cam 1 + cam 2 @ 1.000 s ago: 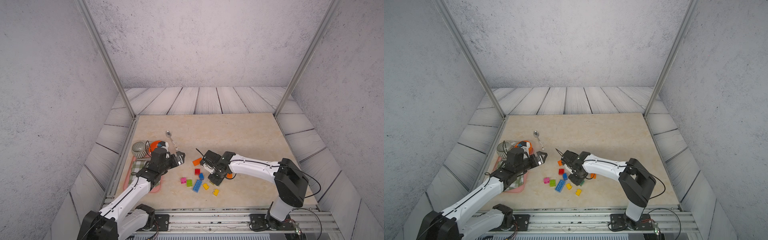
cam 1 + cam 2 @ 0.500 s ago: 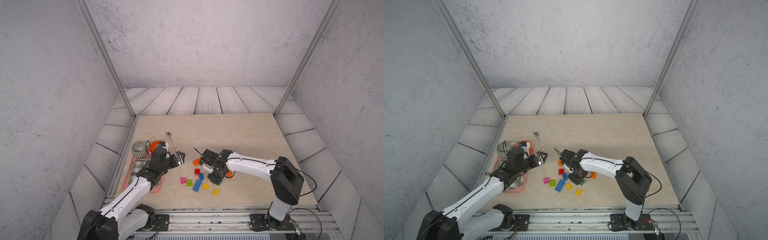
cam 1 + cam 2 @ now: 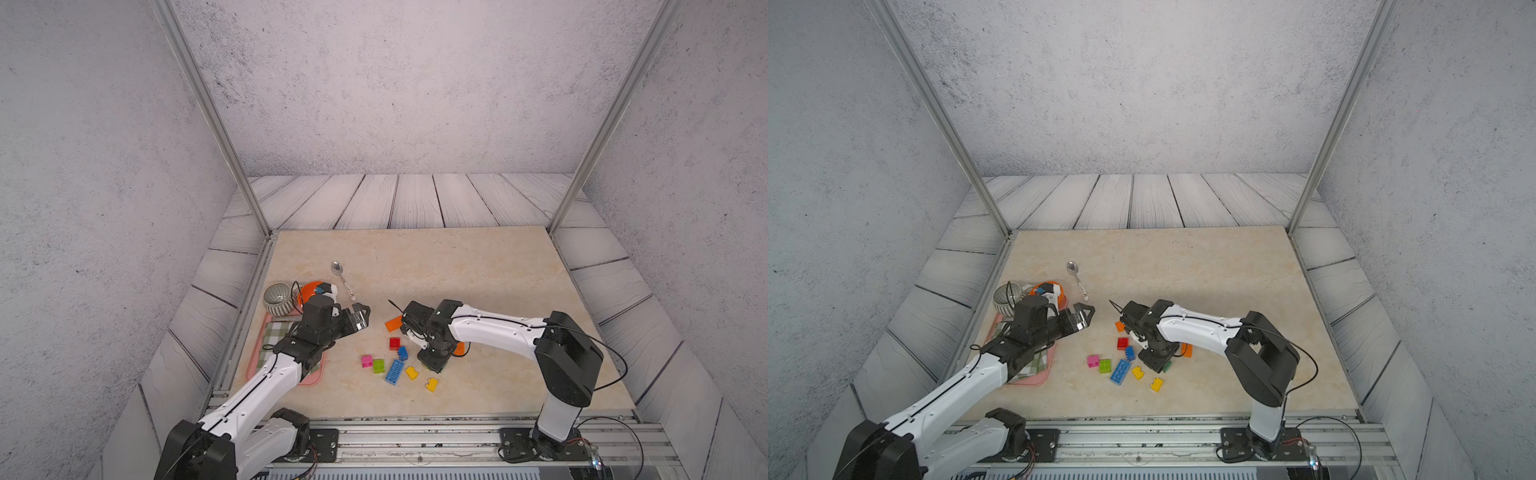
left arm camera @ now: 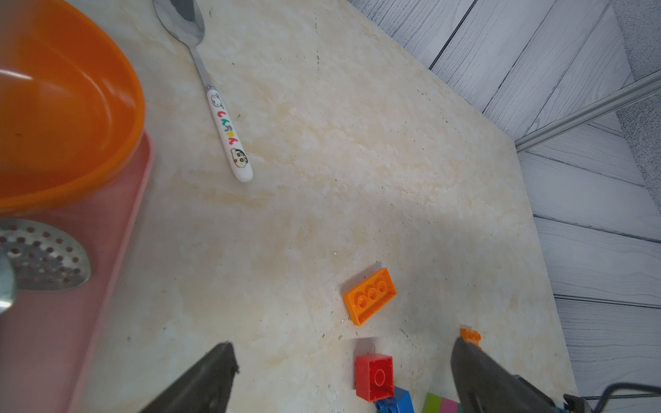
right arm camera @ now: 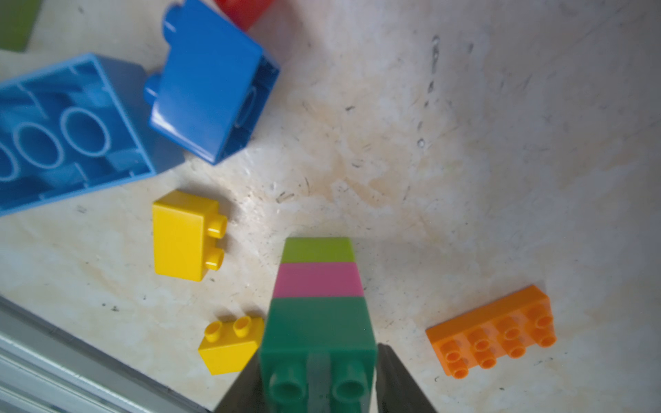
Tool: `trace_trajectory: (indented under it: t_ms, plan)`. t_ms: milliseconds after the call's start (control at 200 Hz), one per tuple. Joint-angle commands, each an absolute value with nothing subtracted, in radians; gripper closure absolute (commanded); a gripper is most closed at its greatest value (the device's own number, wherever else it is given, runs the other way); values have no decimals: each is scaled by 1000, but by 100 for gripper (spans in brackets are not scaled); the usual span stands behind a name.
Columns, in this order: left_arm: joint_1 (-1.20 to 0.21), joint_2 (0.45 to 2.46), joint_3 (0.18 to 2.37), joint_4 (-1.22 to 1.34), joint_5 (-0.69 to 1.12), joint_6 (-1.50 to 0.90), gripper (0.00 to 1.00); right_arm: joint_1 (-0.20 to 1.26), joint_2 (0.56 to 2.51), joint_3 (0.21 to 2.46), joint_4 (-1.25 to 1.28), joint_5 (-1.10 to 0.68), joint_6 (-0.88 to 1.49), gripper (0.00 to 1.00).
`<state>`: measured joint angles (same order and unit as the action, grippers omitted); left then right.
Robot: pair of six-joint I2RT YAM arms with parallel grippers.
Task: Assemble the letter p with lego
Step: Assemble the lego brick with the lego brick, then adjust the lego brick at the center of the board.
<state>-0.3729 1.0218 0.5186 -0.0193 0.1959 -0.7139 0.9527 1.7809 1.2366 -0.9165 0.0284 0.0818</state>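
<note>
Plainly, the left gripper (image 4: 343, 343) stands spread wide and empty, hovering over the table (image 3: 478, 270) left of centre in both top views, beside the orange bowl (image 4: 64, 107) on the pink tray (image 4: 89, 286).

At lower centre the right gripper (image 5: 317, 357) points down over a stack (image 5: 318, 286) of green, pink and lime lego. Its jaws flank the green top brick closely, but I cannot tell whether they press it.

Loose pieces lie around it:
- two yellow bricks (image 5: 182, 236)
- a long blue brick (image 3: 394, 371)
- a short blue brick (image 3: 402, 353)
- a red brick (image 3: 394, 343)
- a pink brick (image 3: 366, 360)
- a lime brick (image 3: 378, 365)
- two orange bricks (image 3: 393, 323)

Above them lies a spoon (image 4: 230, 132). Its white handle carries coloured lettering, apparently Japanese, and a cartoon boy's face.
</note>
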Motion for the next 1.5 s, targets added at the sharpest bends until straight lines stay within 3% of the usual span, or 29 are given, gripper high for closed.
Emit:
trace_trajectory:
  t_ms: [0, 235, 505, 581, 966, 1496]
  plan:
    - [-366, 1019, 520, -42, 182, -688, 2, 953, 1749, 1249, -921, 22, 89, 43]
    - [-371, 1033, 576, -182, 190, -724, 2, 947, 1647, 1222, -854, -9, 116, 20]
    - [-471, 1093, 699, -581, 82, -693, 4, 879, 1517, 1167, -764, -97, 182, 8]
    - [-518, 1141, 724, -648, 59, -687, 4, 846, 1473, 1139, -728, -132, 213, 0]
    - [-644, 1411, 840, -729, 55, -689, 8, 749, 1346, 1033, -676, -137, 304, 1]
    - [-693, 1555, 881, -752, 4, -741, 39, 681, 1293, 980, -643, -222, 296, 1]
